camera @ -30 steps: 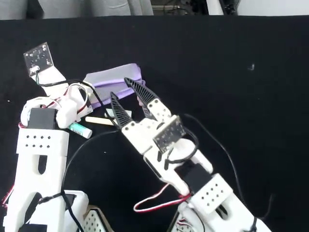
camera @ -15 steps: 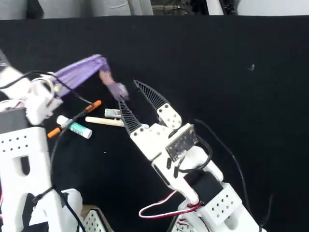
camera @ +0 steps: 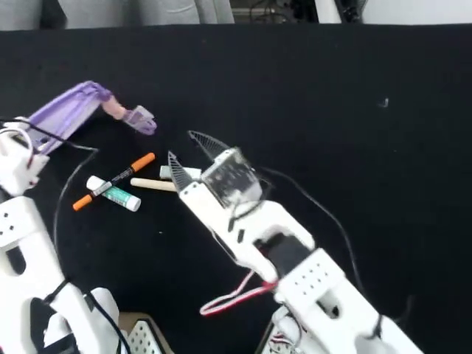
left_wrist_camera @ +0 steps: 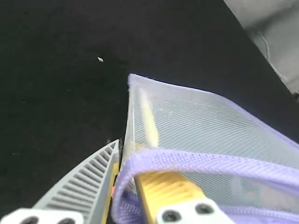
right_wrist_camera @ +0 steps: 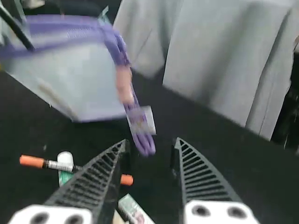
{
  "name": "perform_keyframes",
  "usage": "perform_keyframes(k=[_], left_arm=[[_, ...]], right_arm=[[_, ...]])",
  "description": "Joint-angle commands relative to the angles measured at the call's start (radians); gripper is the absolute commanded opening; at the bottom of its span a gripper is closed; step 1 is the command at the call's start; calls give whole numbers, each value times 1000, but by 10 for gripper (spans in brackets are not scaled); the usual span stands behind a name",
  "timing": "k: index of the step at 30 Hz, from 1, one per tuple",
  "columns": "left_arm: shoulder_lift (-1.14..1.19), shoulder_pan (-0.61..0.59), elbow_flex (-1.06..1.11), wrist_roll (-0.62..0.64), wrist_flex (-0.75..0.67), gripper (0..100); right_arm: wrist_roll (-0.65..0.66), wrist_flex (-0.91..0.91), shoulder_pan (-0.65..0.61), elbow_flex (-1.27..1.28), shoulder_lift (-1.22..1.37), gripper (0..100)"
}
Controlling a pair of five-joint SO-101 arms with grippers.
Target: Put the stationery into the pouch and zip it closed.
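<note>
black cloth (camera: 346, 96) covers the whole table, tiny pale speck (camera: 383, 102) on it toward 2 o'clock in the high view. grey draped fabric (camera: 147, 10) runs behind the far edge at 11 o'clock, dark clutter (camera: 295, 9) at 12, white surface (camera: 420, 9) at 1.

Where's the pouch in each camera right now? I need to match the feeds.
High view: the pouch hangs lifted at the far left edge, its strap trailing right.
Left wrist view: its mesh wall sits close up, held in the left gripper.
Right wrist view: it hangs beyond the open right gripper.
Shared landmark: the orange marker, in the high and right wrist views.
</note>
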Motion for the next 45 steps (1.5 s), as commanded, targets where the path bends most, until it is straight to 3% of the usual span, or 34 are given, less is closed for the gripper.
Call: perform_keyframes(k=[1,6,11,14,27,40,45], left_arm=[[2,-81,-39,14,-34,30],[2,-110,36,14,-130,30],[-8,-113,41,15,-137,29],[-8,-113,41,15,-138,29],[0,-176,27,17,-137,29],[-5,-171,33,17,-137,29],[-5,-174,33,17,-140,29]], right_arm=[[11,-94,-8,-81,183,152],[12,-137,-41,-143,401,152],[12,-132,-57,-252,615,152],[81,-115,-78,-315,725,152],[253,388,-103,-854,1184,152],[308,598,-97,-1199,1480,152],[384,776,-103,-1365,1580,152]])
